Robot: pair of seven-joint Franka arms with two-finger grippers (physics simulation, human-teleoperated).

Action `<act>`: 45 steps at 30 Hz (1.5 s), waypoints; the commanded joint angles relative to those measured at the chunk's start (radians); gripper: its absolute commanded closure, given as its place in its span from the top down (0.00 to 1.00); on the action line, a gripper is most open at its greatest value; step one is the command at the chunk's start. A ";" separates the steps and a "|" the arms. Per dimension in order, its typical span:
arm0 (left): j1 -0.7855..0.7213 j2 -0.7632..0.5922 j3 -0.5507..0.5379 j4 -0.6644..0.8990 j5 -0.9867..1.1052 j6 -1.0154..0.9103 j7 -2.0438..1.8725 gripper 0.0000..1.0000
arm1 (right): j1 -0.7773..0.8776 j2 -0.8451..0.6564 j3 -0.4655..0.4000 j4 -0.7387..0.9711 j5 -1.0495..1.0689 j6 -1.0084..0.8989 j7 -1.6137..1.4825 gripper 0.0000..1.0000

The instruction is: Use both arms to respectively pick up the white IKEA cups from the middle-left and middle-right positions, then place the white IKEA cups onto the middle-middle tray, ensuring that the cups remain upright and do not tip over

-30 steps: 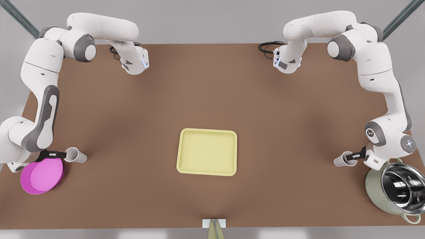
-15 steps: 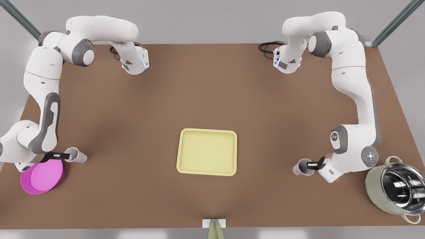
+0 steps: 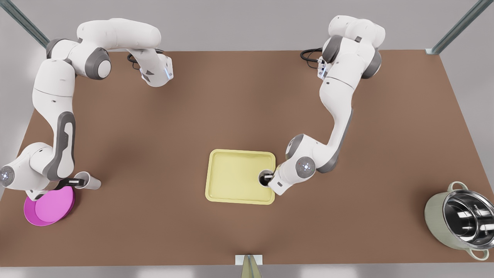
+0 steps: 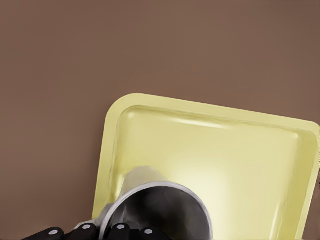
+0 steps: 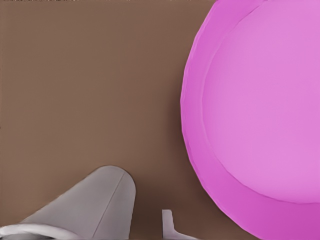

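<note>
Overall, the brown table (image 3: 247, 116) carries two white arms mounted at its far edge. The arm on the front view's right reaches to the yellow tray (image 3: 231, 173) at the table's middle; its wrist view shows that tray, so it is the left arm. The left gripper (image 3: 269, 178) is clamped on the rim of a white cup (image 3: 264, 178), which sits upright over the tray's right part, near the rim; whether it touches the tray floor cannot be told. In the left wrist view the cup (image 4: 160, 212) shows its dark inside above the tray (image 4: 210, 150).

The other arm bends down at the front view's left. The right gripper (image 3: 75, 180) grips the rim of the second cup (image 3: 87, 180), upright at the table's left beside the pink bowl (image 3: 48, 204). The right wrist view shows this cup (image 5: 95, 202) near the bowl (image 5: 255, 110).

A steel pot (image 3: 461, 220) stands at the near right corner, well apart from the tray.
</note>
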 commanded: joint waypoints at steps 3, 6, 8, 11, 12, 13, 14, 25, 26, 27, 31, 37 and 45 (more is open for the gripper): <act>-0.002 0.018 -0.008 -0.003 -0.002 0.118 -0.450 0.21 | 0.025 -0.008 0.001 0.000 -0.012 0.007 -0.037 0.27; 0.001 0.032 -0.008 -0.006 0.002 0.147 -0.449 0.21 | 0.048 -0.026 0.003 0.000 -0.012 -0.010 -0.071 0.21; -0.002 0.040 -0.008 -0.007 0.002 0.148 -0.449 0.24 | 0.082 -0.066 0.017 0.004 -0.004 -0.042 -0.114 0.21; -0.011 0.041 -0.010 -0.007 0.033 0.148 -0.454 0.58 | 0.200 -0.124 0.037 0.007 -0.001 -0.091 -0.117 0.21; -0.011 0.041 -0.010 -0.009 0.034 0.147 -0.454 0.64 | 0.246 -0.132 0.038 0.007 0.000 -0.099 -0.116 0.21; -0.013 0.041 -0.010 -0.009 0.033 0.147 -0.455 0.64 | 0.307 -0.144 0.038 0.005 0.000 -0.110 -0.117 0.21; -0.014 0.038 -0.010 -0.009 0.034 0.145 -0.457 0.71 | 0.378 -0.149 0.041 0.008 0.006 -0.108 -0.114 0.21; -0.019 0.032 -0.008 -0.009 0.034 0.136 -0.463 1.00 | 0.718 -0.106 0.073 0.019 0.098 0.182 -0.100 0.21; -0.019 0.031 -0.008 -0.009 0.034 0.134 -0.461 1.00 | 0.734 -0.098 0.072 0.017 0.098 0.194 -0.100 0.21; -0.019 0.019 -0.010 -0.006 0.036 0.084 -0.492 1.00 | 0.757 -0.095 0.073 0.017 0.100 0.209 -0.099 0.21; -0.002 -0.132 0.001 0.005 0.067 -0.174 -0.500 1.00 | 0.806 -0.077 0.073 0.014 0.103 0.243 -0.097 0.21; 0.279 -0.587 0.001 -0.025 0.347 -0.860 0.413 1.00 | 0.829 -0.034 0.073 0.007 0.135 0.283 -0.097 0.21; 0.314 -0.762 0.012 -0.366 0.200 -0.735 0.376 1.00 | 0.836 0.001 0.080 0.000 0.170 0.292 -0.097 0.21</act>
